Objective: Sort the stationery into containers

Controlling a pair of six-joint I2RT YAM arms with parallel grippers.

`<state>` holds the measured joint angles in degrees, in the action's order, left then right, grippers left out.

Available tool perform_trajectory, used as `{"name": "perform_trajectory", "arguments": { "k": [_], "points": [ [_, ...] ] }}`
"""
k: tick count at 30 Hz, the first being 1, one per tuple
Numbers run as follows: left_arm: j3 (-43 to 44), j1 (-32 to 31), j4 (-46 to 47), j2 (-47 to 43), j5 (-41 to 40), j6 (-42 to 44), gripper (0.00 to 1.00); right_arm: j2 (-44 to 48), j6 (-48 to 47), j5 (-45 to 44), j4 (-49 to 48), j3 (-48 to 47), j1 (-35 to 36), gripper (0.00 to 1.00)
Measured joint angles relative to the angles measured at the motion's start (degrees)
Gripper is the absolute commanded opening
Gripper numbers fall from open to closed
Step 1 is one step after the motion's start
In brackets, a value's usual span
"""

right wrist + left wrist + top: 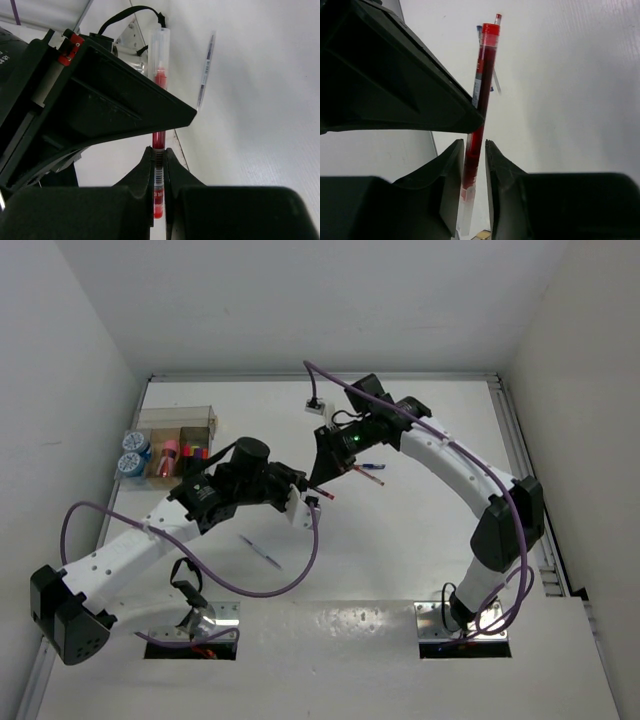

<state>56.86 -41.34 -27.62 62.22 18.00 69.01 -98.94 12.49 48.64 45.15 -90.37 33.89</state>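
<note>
Pinched tight between the right fingers [146, 172]: the red pen [159, 142], held clear of the worktop [400, 550], mid-scene between the two arms. Flanked too by the left fingers [451, 170], set close on both sides of the barrel; impossible to tell whether already gripping. Reads as a hand-over, presumably for the sake of the organiser box [178, 416] at the far left, nearer the left arm. Inside it: a pink bottle [168, 452] in one compartment, red-topped items [196, 452] in the next. Just beside it, two blue-speckled jars [133, 445]. Loose on the worktop: a blue pen [262, 552].
</note>
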Motion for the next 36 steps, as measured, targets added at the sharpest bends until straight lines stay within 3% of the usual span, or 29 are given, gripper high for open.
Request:
{"name": "perform_trajectory", "arguments": {
  "k": [3,6,7,10,18,22,27,31,36],
  "points": [
    [-0.1,0.0,-0.4,0.0,-0.1,-1.2,0.13,0.0,0.0,-0.1,-0.2,0.0,0.4,0.0],
    [-0.2,0.2,-0.1,0.2,-0.5,-2.6,0.01,0.1,0.2,-0.2,-0.1,0.0,0.3,0.34],
    [-0.2,0.5,0.2,0.2,-0.9,-3.5,0.0,0.1,0.3,-0.2,0.0,0.0,0.3,0.51],
    [0.3,3.2,0.7,0.5,-0.9,-6.6,0.0,0.1,0.5,0.0,0.0,0.0,-0.4,0.64],
    [6.0,22.0,-2.1,6.1,-1.2,-4.3,0.0,0.1,2.8,1.1,-1.1,-1.0,-12.0,0.67],
    [20.4,34.5,-7.6,19.8,-0.1,-0.2,0.0,0.1,3.6,1.2,-2.2,-1.4,-18.4,0.67],
    [39.5,46.5,-12.8,37.6,2.0,8.9,0.0,0.1,3.4,1.3,-2.6,-0.9,-20.3,0.67],
    [41.1,52.4,-15.0,42.4,1.5,19.7,0.0,0.1,2.8,1.5,-2.6,0.4,-20.5,0.67],
    [41.4,55.2,-15.5,44.7,0.6,28.5,0.0,0.1,2.7,1.5,-2.5,1.7,-21.1,0.67]
  ]
}}
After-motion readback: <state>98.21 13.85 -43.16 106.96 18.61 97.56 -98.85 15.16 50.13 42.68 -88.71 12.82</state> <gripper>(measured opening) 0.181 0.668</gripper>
